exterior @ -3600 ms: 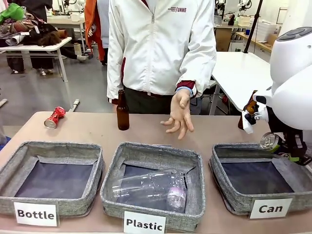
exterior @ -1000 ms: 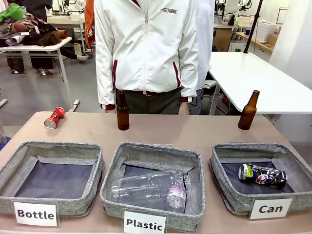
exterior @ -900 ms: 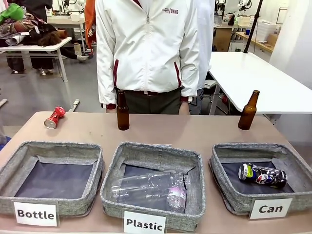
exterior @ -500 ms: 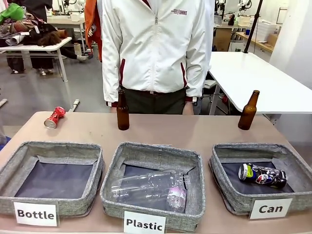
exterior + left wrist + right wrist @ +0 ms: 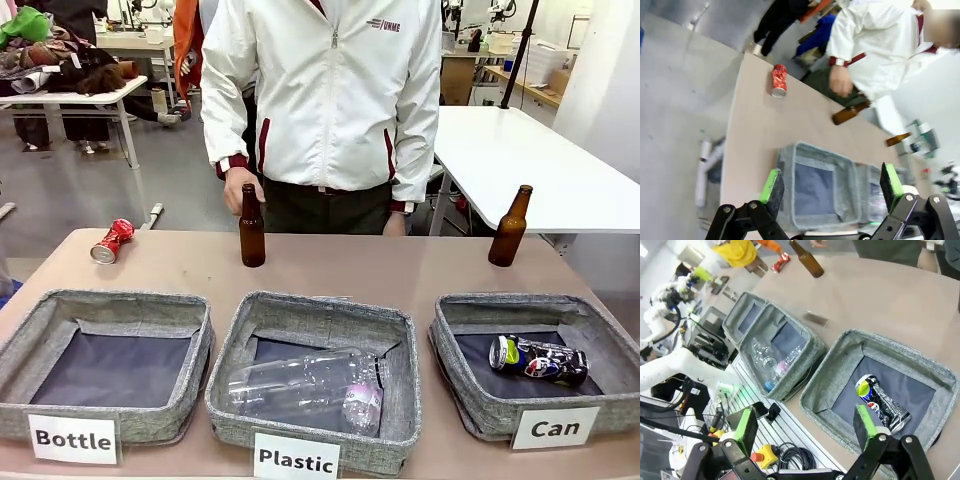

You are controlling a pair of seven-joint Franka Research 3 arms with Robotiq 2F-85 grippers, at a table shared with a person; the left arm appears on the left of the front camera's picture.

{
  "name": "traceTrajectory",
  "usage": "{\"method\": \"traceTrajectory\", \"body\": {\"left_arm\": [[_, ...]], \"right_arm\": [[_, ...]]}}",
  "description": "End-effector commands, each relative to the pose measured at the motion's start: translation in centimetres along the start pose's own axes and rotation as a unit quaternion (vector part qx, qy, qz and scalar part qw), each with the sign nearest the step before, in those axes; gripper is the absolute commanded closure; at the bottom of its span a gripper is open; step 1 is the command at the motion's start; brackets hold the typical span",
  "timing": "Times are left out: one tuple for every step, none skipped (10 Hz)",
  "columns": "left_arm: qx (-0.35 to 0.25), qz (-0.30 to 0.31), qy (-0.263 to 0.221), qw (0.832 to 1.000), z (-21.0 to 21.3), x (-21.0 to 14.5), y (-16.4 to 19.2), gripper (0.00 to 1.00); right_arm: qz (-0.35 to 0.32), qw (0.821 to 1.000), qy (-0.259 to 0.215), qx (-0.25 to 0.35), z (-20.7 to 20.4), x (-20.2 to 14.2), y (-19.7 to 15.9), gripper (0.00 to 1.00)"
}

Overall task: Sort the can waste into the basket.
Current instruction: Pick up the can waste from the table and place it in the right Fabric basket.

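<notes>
Your left tool (image 5: 831,182) and right tool (image 5: 805,422) both stand spread wide, with nothing between the pads. The dark can (image 5: 540,358) already lies in the basket (image 5: 462,405) labelled "Can", while the crushed red can (image 5: 111,241) lies on its side at the far left corner of the surface (image 5: 400,270). Expect it to be light, thin-walled and apt to skid, so take it gently across the crumpled waist between its silver ends.

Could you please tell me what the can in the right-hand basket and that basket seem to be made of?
The dark can looks like thin printed metal: glossy, crumpled, with a shiny end. The Can basket seems grey woven fabric: matt, with soft, uneven walls.
</notes>
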State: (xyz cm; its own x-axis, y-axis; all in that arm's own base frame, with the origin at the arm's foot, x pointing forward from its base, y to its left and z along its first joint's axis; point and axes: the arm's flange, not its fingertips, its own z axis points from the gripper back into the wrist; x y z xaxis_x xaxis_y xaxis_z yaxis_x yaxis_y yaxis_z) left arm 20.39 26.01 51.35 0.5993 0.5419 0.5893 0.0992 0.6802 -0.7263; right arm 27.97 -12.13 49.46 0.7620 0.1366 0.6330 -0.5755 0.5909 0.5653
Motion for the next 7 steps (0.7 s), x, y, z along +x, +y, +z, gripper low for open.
{"method": "traceTrajectory", "body": {"left_arm": [[0.089,-0.067,0.056,0.992,-5.7,3.2,-3.4,0.00],[0.145,-0.085,0.094,0.981,-9.0,4.9,-4.5,0.00],[0.191,-0.095,0.132,0.968,-12.1,6.2,-4.7,0.00],[0.216,-0.093,0.152,0.960,-14.5,7.1,-4.6,0.00],[0.222,-0.098,0.185,0.952,-16.8,7.3,-4.3,0.00],[0.218,-0.115,0.143,0.959,-16.9,7.4,-5.2,0.00],[0.156,-0.093,0.106,0.978,-14.1,6.4,-7.6,0.00]], "right_arm": [[0.012,1.000,0.003,0.002,0.3,-0.1,-0.1,0.00],[0.012,1.000,0.003,0.002,0.3,-0.1,-0.1,0.00],[0.012,1.000,0.003,0.002,0.3,-0.1,-0.1,0.00],[0.012,1.000,0.003,0.002,0.3,-0.1,-0.1,0.00],[0.012,1.000,0.003,0.002,0.3,-0.1,-0.1,0.00],[0.012,1.000,0.003,0.002,0.3,-0.1,-0.1,0.00],[0.012,1.000,0.003,0.002,0.3,-0.1,-0.1,0.00]]}}
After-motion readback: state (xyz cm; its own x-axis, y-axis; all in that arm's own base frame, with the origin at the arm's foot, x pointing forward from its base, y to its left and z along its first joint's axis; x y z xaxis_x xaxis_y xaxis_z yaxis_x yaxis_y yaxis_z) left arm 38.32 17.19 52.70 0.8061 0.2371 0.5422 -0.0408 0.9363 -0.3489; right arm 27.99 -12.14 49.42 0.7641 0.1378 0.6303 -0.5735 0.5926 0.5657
